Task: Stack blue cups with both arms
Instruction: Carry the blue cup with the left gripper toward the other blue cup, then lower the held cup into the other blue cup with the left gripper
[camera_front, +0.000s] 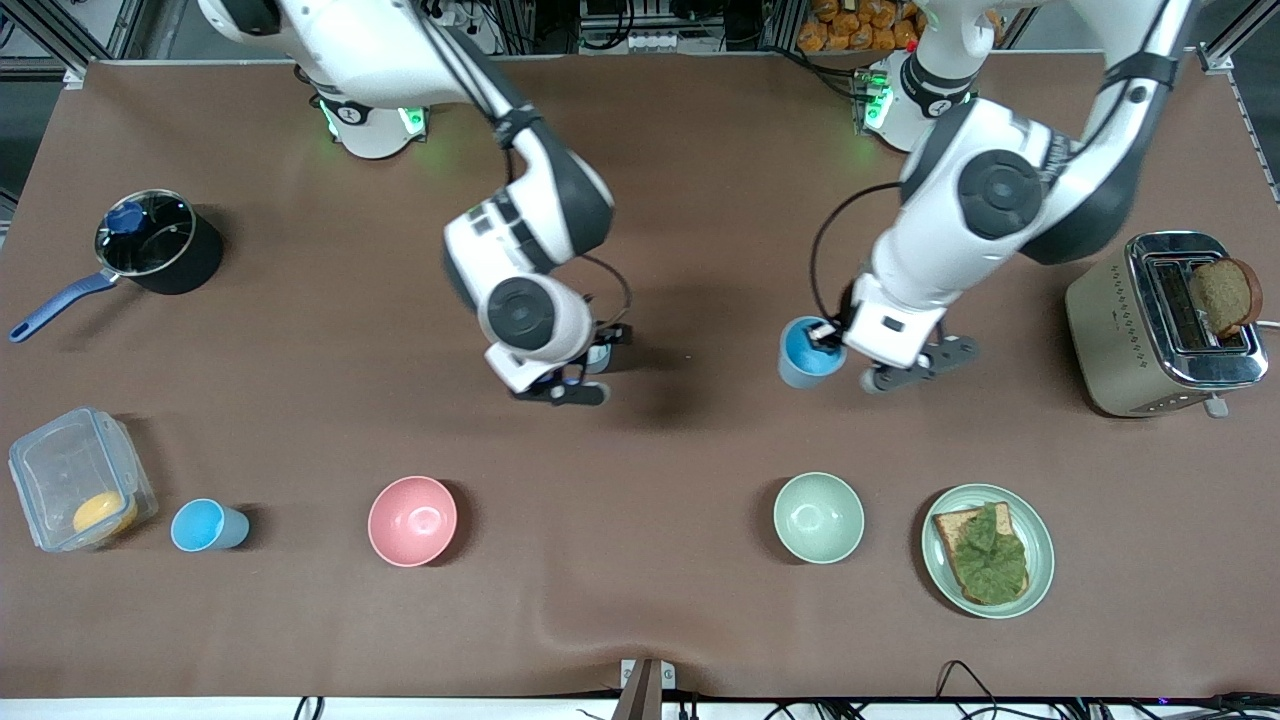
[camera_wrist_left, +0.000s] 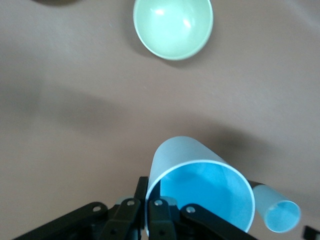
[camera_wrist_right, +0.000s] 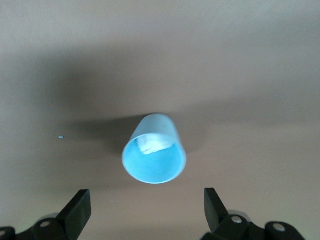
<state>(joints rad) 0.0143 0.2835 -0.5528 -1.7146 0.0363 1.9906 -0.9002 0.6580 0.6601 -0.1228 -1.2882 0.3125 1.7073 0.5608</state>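
Observation:
My left gripper is shut on the rim of a blue cup, one finger inside and one outside. In the left wrist view, that gripper pinches the cup's wall. I cannot tell whether this cup touches the table. My right gripper is open over a second blue cup, mostly hidden under the hand. In the right wrist view, this cup stands upright between and ahead of that open gripper. It also shows in the left wrist view. A third blue cup stands beside a clear box.
A pink bowl and a pale green bowl stand nearer the front camera. A plate holds toast with lettuce. A toaster is at the left arm's end. A pot and a clear box are at the right arm's end.

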